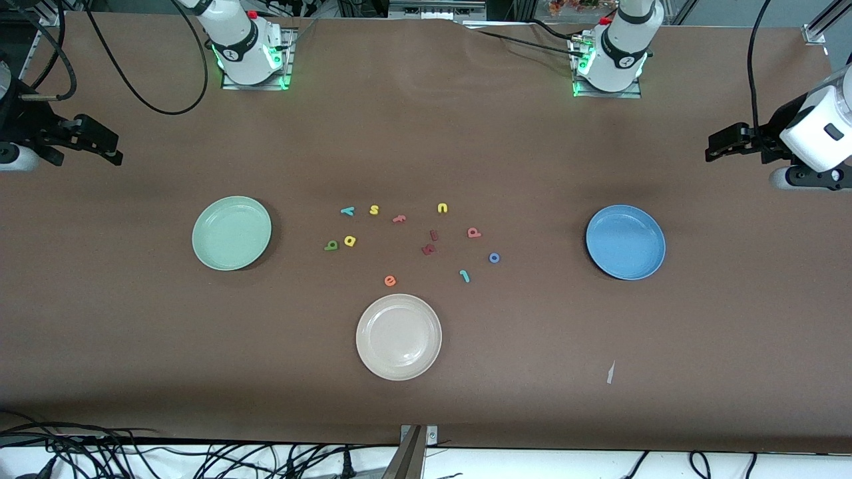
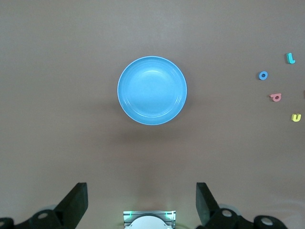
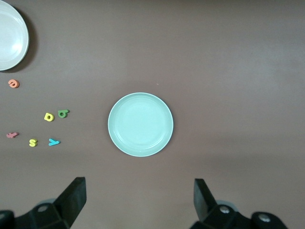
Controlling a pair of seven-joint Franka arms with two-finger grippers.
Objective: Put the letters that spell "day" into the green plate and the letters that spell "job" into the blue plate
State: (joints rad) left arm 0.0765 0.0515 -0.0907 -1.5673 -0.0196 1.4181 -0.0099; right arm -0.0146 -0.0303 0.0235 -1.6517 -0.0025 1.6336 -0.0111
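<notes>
The green plate (image 1: 231,233) (image 3: 140,124) lies toward the right arm's end, the blue plate (image 1: 626,241) (image 2: 152,90) toward the left arm's end. Between them lie the yellow looped letter (image 1: 349,241), the olive-green one (image 1: 331,245) and the teal "y" (image 1: 347,211). Closer to the blue plate are the salmon-pink looped letter (image 1: 473,232), the blue "o" (image 1: 494,257) and the teal "j" (image 1: 464,275). High over bare table at its own end, my right gripper (image 1: 100,141) (image 3: 139,198) is open and holds nothing. My left gripper (image 1: 725,141) (image 2: 141,200) is likewise open at its end.
A cream-white plate (image 1: 399,336) sits nearer the front camera than the letters. Among the letters lie a yellow "s" (image 1: 374,209), a yellow "u" (image 1: 442,208), an orange "e" (image 1: 390,280), a salmon letter (image 1: 399,218) and two dark red ones (image 1: 430,243).
</notes>
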